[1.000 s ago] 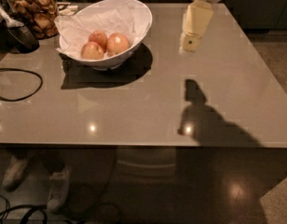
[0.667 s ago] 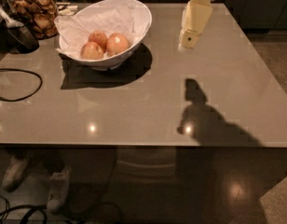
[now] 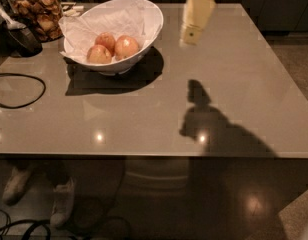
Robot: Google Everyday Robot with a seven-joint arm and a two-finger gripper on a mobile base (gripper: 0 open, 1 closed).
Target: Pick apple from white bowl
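The bench point(image 3: 144, 114) takes up most of what I see from here, a broad grey-brown glossy top with small ceiling lights mirrored in it. Across its right half lies the dark shadow point(image 3: 214, 129) of the arm, running to the near edge.

Next in size is the white bowl point(image 3: 153, 21), standing at the back left of the bench. It is wide and flaring, lined with crumpled white paper point(image 3: 104, 21) that pokes above the rim, and it throws a heavy shadow toward me. Left of it, at the far corner, stands a glass jar point(image 3: 39, 11) full of brown snacks. A black, rounded thing point(image 3: 21, 36) sits just in front of the jar.

The gripper point(image 3: 192, 34), cream-coloured, hangs in the air to the right of the bowl, above the bench's back part. It is clear of the bowl and tilted a little, tip down. Whether it is spread or pressed together I cannot tell, but it carries nothing.

The apple point(image 3: 126, 46) lies inside the bowl on the paper, on the right of the cluster. It touches two smaller apples point(image 3: 100, 54) to its left. A thin black cable point(image 3: 24, 101) loops over the bench's left edge.
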